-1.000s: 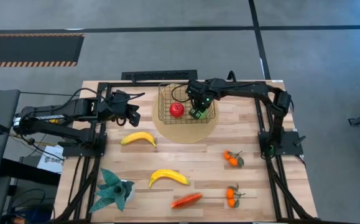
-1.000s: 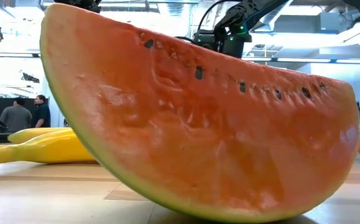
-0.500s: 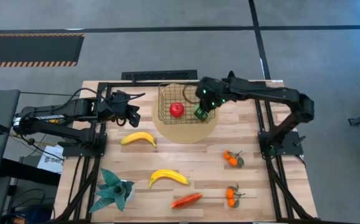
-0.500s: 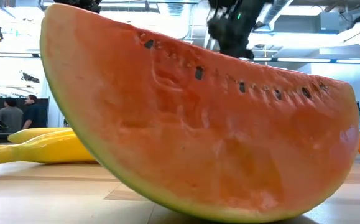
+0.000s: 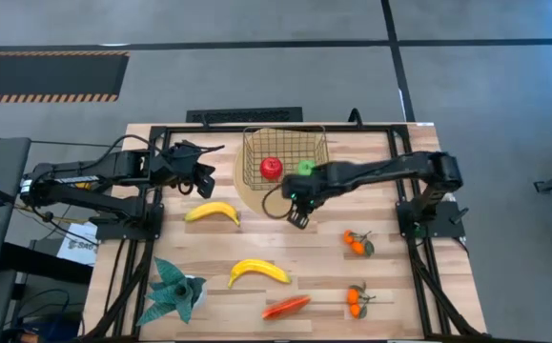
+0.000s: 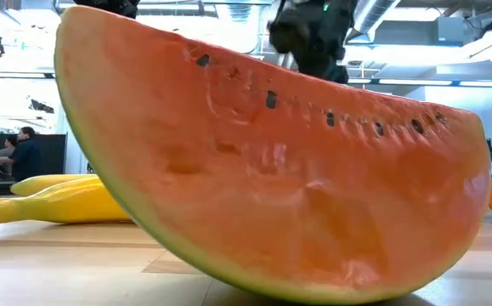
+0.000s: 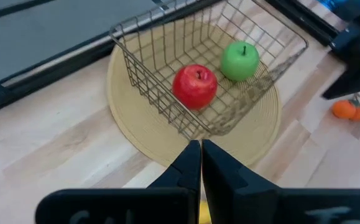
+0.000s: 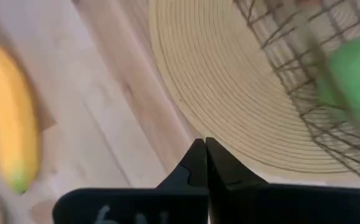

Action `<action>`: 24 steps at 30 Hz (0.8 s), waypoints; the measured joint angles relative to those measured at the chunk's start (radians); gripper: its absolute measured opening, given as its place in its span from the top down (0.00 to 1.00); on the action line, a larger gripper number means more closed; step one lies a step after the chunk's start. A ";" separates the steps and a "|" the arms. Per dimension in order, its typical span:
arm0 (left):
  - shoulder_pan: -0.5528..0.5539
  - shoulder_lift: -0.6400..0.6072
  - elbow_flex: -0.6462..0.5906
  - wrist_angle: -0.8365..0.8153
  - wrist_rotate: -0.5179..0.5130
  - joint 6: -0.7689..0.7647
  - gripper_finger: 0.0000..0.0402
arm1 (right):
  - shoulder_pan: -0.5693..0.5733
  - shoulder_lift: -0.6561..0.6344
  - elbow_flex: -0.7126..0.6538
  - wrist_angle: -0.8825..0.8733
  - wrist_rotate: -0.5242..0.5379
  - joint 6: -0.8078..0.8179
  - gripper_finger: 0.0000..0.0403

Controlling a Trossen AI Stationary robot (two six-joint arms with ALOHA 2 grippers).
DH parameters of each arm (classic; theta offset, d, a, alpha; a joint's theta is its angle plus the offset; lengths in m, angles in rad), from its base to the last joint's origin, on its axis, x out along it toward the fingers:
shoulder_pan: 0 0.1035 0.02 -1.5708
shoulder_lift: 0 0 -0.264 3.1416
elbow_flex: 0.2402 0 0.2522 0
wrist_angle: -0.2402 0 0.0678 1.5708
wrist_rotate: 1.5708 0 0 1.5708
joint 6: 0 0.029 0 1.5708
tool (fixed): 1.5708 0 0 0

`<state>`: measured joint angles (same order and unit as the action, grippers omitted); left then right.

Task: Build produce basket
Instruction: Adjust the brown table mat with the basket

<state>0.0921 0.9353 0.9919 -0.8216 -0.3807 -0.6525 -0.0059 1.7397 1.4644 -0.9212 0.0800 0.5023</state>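
The gold wire basket stands on a round tan mat at the table's far middle. In it lie a red apple and a green apple. My right gripper hangs shut and empty above the mat's near rim, just outside the basket. My left gripper waits shut and empty to the left of the basket. On the table lie two bananas, two tangerine clusters and a watermelon slice.
A teal spiky plant stands at the near left corner. The watermelon slice fills most of the low view, with a banana behind it. Black frame rails run along the table's left and right sides. People stand in the room beyond.
My right gripper has come up out of the basket and swung toward the table's near edge and a little left, over the mat's near rim. The green apple stays behind in the basket, beside the red apple.
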 joint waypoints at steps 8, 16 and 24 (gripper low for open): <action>0.000 0.000 0.000 -0.004 0.020 0.032 1.00 | 0.041 0.178 -0.001 0.050 0.104 0.059 1.00; 0.000 0.000 0.000 -0.007 0.036 0.050 1.00 | 0.049 0.279 0.000 0.077 0.179 0.044 1.00; 0.000 0.000 0.000 -0.010 0.036 0.058 1.00 | 0.022 0.270 0.000 0.128 0.163 0.054 1.00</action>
<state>0.0917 0.9352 0.9916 -0.8318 -0.3447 -0.5945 0.0166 2.0092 1.4643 -0.7936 0.2429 0.5559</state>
